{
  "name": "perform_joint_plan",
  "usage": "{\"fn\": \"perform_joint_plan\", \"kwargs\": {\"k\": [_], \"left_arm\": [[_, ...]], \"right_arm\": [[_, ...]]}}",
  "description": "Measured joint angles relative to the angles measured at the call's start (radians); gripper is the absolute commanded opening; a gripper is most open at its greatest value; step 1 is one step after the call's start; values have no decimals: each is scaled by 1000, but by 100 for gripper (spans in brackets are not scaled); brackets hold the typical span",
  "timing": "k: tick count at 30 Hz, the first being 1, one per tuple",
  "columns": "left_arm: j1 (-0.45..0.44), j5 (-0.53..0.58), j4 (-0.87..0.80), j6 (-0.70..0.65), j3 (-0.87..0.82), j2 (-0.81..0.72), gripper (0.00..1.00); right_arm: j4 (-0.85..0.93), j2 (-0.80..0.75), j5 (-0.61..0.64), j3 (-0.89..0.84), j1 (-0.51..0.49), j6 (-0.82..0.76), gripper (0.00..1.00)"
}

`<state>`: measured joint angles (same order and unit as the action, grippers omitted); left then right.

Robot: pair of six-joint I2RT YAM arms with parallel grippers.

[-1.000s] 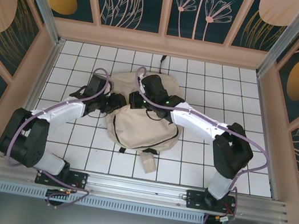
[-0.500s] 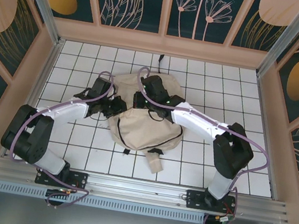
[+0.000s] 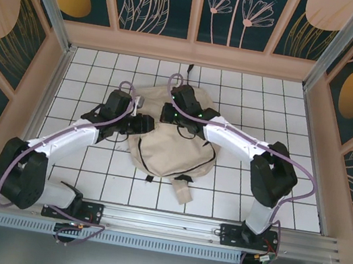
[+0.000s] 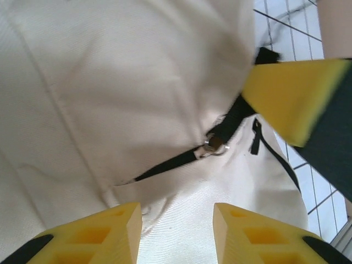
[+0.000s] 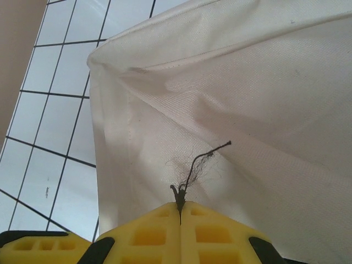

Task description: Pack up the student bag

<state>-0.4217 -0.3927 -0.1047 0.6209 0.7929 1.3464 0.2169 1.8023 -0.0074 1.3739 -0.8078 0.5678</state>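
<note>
Pinching a thin dark tab with the right gripper closed tight, with only a frayed thread poking past the tips. Hovering with the left gripper parted to a narrow gap, holding nothing, just above a black strap with its metal ring. Finding the student bag slumped on the worktop, near the middle, between both arms. Likely to lose so small a hold under a hard pull, letting the bag sag back. Might close the left gripper on the strap or loose fabric by mistake, dragging the bag leftward. Could knock one gripper against the other, working so close together.
</note>
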Motion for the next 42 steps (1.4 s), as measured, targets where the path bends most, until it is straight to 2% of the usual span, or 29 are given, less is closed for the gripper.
{"fn": "perform_joint_plan", "kwargs": {"k": [5, 8, 11, 19, 25, 27, 30, 38, 42], "left_arm": [[-3, 21, 21, -110, -1, 2, 40], [-3, 64, 23, -182, -1, 8, 48], [-3, 79, 37, -256, -3, 14, 51], [-3, 102, 103, -455, -19, 47, 43], [-3, 38, 124, -568, -19, 92, 41], [-3, 30, 135, -593, -16, 118, 39], [-3, 16, 155, -623, -13, 148, 26], [-3, -23, 208, -700, -50, 113, 2], [-3, -7, 218, -727, -67, 82, 0]], "right_arm": [[-1, 0, -44, 0, 21, 19, 0], [-4, 0, -73, 0, 34, 24, 0], [-8, 4, -100, 0, 43, 35, 0], [-19, 18, -141, 0, 55, 44, 0], [-25, 18, -159, 0, 56, 45, 0], [-27, 18, -164, 0, 57, 45, 0], [-26, 18, -172, 0, 58, 45, 0], [-26, 18, -169, 0, 70, 61, 0], [-2, 19, -129, 0, 71, 72, 0]]}}
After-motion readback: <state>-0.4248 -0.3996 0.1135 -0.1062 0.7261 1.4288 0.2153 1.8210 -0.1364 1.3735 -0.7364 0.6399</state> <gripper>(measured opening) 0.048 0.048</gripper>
